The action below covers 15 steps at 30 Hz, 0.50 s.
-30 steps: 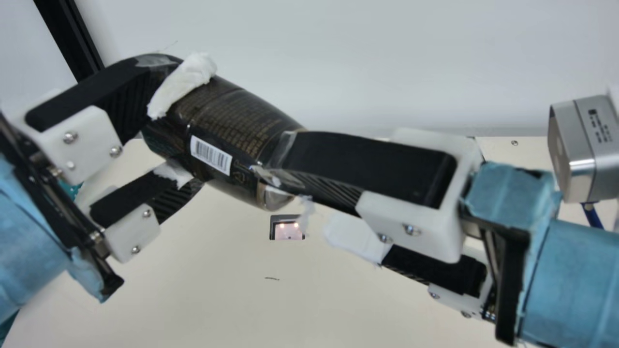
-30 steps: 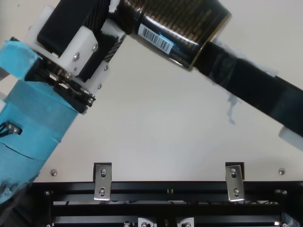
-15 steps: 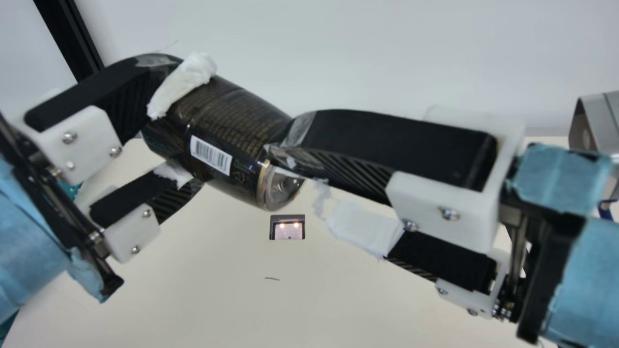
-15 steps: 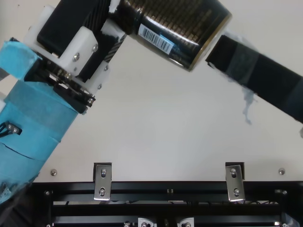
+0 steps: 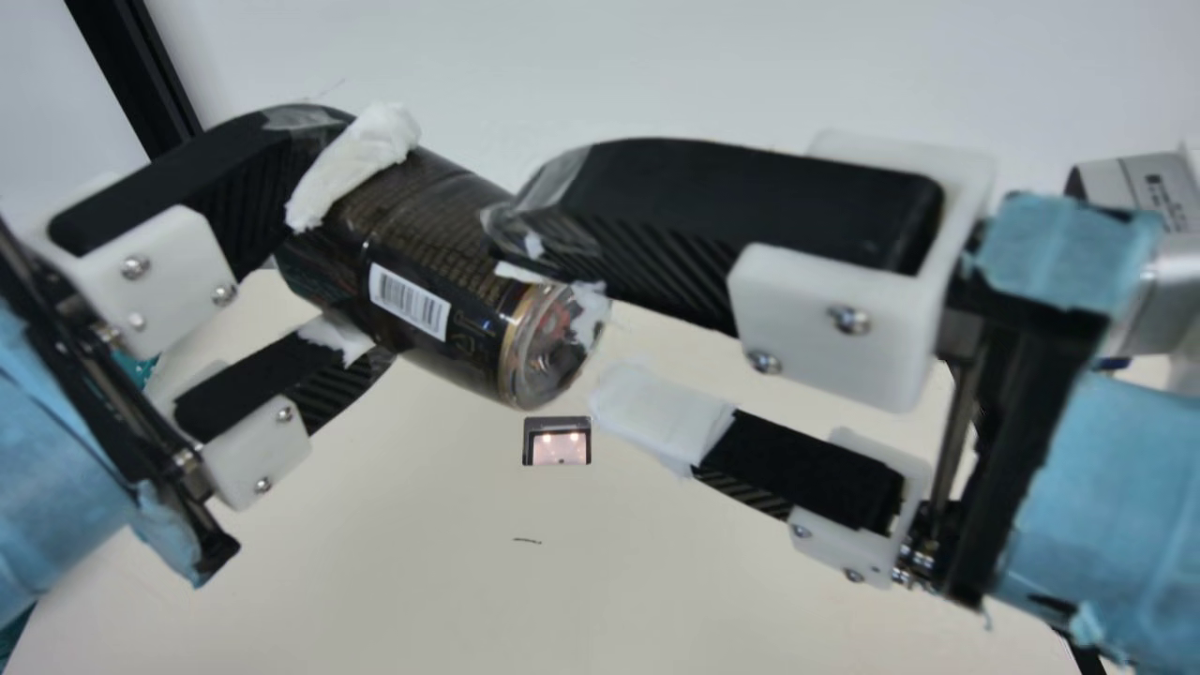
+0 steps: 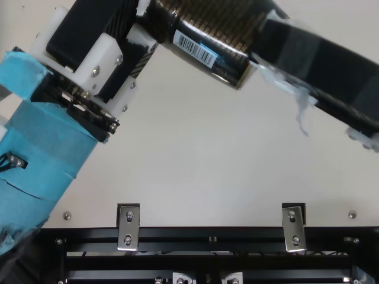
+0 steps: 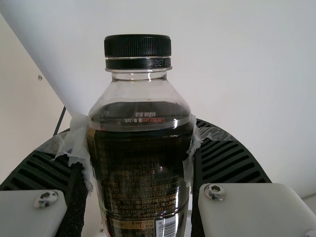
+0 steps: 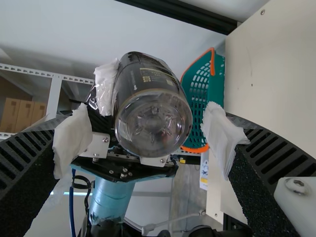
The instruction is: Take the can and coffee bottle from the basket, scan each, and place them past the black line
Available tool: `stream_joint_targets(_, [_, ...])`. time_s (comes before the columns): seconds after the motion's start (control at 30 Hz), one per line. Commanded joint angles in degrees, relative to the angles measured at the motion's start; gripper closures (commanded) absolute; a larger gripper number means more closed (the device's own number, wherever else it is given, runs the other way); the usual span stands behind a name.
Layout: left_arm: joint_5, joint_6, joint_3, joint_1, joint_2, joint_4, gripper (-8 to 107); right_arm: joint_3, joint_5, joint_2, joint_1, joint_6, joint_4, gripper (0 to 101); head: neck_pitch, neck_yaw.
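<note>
In the main view my left gripper point(image 5: 328, 253) is shut on the dark coffee bottle point(image 5: 422, 272), held tilted above the table with its barcode facing the camera. The left wrist view has the bottle point(image 7: 140, 158) between the pads of my left gripper point(image 7: 140, 163), black cap outward. My right gripper point(image 5: 553, 309) stands open at the bottle's base end, its upper finger in front of part of the bottle. From the right wrist view, the clear base point(image 8: 154, 123) faces my right gripper point(image 8: 148, 138), with a gap on both sides.
A small scanner with a lit window point(image 5: 560, 445) is at the table point(image 5: 469, 600), below the bottle. A silver box-shaped camera is mounted on the right arm. The teal basket point(image 8: 200, 98) with orange trim is beside the table edge.
My right gripper first drew back from the bottle's base, then came in again higher and with its fingers wider apart. The left gripper and bottle have kept still.
</note>
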Motion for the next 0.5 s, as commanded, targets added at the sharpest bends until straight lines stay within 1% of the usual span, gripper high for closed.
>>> stream_joint_targets(0.0, [0.0, 0.0, 0.0, 0.0, 0.0, 0.0, 89, 0.0, -1.0, 1.0, 1.0, -0.4, 0.4, 0, -0.2, -0.2])
stream_joint_targets(0.1, [0.0, 0.0, 0.0, 0.0, 0.0, 0.0, 89, 0.0, -2.5, 2.4, 2.3, -0.7, 1.0, 0, -0.2, -0.2])
stream_joint_targets(0.27, [0.0, 0.0, 0.0, 0.0, 0.0, 0.0, 89, 0.0, -5.1, 4.3, 4.3, -0.5, 0.2, 0, -0.2, -0.2])
stream_joint_targets(0.3, [0.0, 0.0, 0.0, 0.0, 0.0, 0.0, 89, 0.0, -4.4, 4.1, 4.1, -0.7, 0.7, 0, -0.2, -0.2])
stream_joint_targets(0.33, [0.0, 0.0, 0.0, 0.0, 0.0, 0.0, 89, 0.0, -5.0, 4.3, 4.4, -0.6, 0.4, 0, -0.2, -0.2])
stream_joint_targets(0.43, [0.0, 0.0, 0.0, 0.0, 0.0, 0.0, 89, 0.0, -5.2, 4.4, 4.3, -0.6, 0.5, 0, -0.2, -0.2])
stream_joint_targets(0.47, [0.0, 0.0, 0.0, 0.0, 0.0, 0.0, 89, 0.0, -5.2, 4.4, 4.3, -0.6, 0.5, 40, -0.2, -0.2])
